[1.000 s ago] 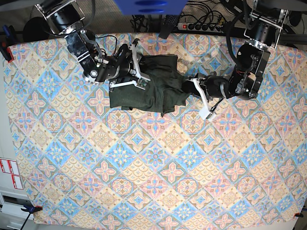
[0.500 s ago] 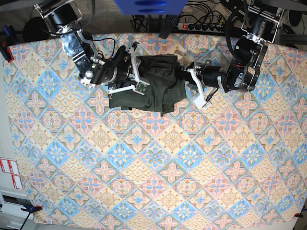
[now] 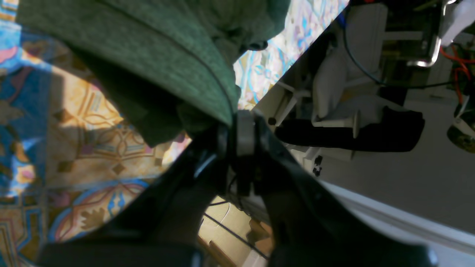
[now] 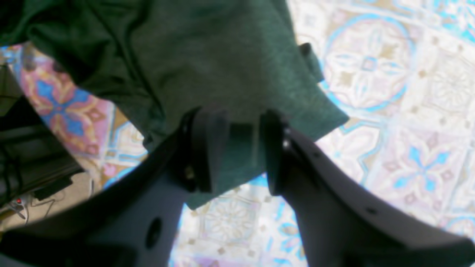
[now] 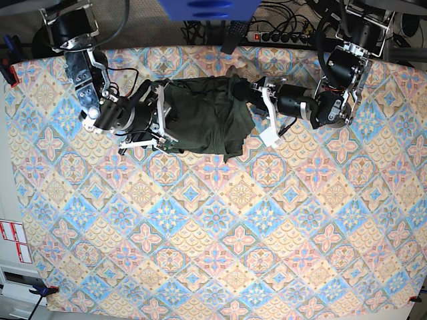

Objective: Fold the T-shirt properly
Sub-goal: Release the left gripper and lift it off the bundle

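Note:
The dark olive-green T-shirt (image 5: 203,117) lies bunched near the table's back edge. My left gripper (image 5: 259,107) is at the shirt's right edge. In the left wrist view this gripper (image 3: 238,122) is shut, with a fold of the T-shirt (image 3: 156,55) pinched at its tips and hanging up off the cloth-covered table. My right gripper (image 5: 159,120) sits at the shirt's left edge. In the right wrist view its jaws (image 4: 241,148) stand apart over the T-shirt (image 4: 222,66), with green fabric showing in the gap.
A patterned tablecloth (image 5: 213,220) covers the whole table. A power strip with cables (image 5: 280,35) lies just behind the back edge, and a blue object (image 5: 207,8) hangs over the top middle. White cards with red borders lie at the left edge (image 5: 7,67).
The right arm has swung left, from over the shirt's middle to its left edge. The left arm has moved up and left, and the shirt's right side is drawn in toward the pile.

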Motion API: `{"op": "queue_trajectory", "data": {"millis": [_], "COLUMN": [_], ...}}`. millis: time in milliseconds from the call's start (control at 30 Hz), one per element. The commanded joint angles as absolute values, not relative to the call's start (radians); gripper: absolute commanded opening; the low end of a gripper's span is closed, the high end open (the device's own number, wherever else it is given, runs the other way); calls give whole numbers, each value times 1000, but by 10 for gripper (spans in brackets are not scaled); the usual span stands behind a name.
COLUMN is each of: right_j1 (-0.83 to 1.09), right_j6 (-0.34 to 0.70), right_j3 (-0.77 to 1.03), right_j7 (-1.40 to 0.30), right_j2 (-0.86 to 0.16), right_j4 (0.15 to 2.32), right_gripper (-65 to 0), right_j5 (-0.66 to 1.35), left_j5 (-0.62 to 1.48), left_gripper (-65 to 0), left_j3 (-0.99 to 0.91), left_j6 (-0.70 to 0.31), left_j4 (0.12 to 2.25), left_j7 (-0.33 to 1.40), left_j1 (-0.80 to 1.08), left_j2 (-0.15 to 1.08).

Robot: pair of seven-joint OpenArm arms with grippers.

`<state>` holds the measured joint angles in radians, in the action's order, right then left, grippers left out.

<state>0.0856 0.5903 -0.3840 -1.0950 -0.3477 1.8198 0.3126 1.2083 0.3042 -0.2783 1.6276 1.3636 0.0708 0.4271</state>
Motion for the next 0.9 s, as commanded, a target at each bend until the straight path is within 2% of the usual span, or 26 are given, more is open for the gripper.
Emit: {"op": "queue_trajectory", "data": {"millis": [0, 267, 333, 467, 600, 700, 867], "right_j1": [70, 50, 24, -16, -16, -16, -16], "right_j6": [591, 591, 591, 591, 591, 591, 591], "right_j3": [-378, -426, -443, -476, -490, -521, -599], "right_j7": [-1081, -1076, -1078, -1079, -1078, -1079, -1078], "right_j2": [-349, -271, -269, -269, -266, -255, -254], "right_j4": [1837, 1833, 1831, 1831, 1831, 1830, 1768], "right_gripper": [-454, -454, -454, -454, -454, -454, -454], "right_j5": [318, 318, 318, 318, 318, 318, 318], "left_j5": [1231, 1227, 1231, 1233, 1233, 1233, 1230], "left_gripper": [-616, -603, -569, -442, -354, -325, -322], "left_j3": [302, 300, 297, 298, 294, 294, 291], "left_j6": [-283, -283, -283, -283, -283, -283, -283], "left_j4": [1647, 1718, 1718, 1718, 1719, 1719, 1719], "left_j7": [1376, 1396, 1396, 1396, 1396, 1396, 1396], "left_j1": [61, 56, 54, 53, 53, 53, 53], "left_j2": [438, 558, 565, 581, 581, 581, 579]}}
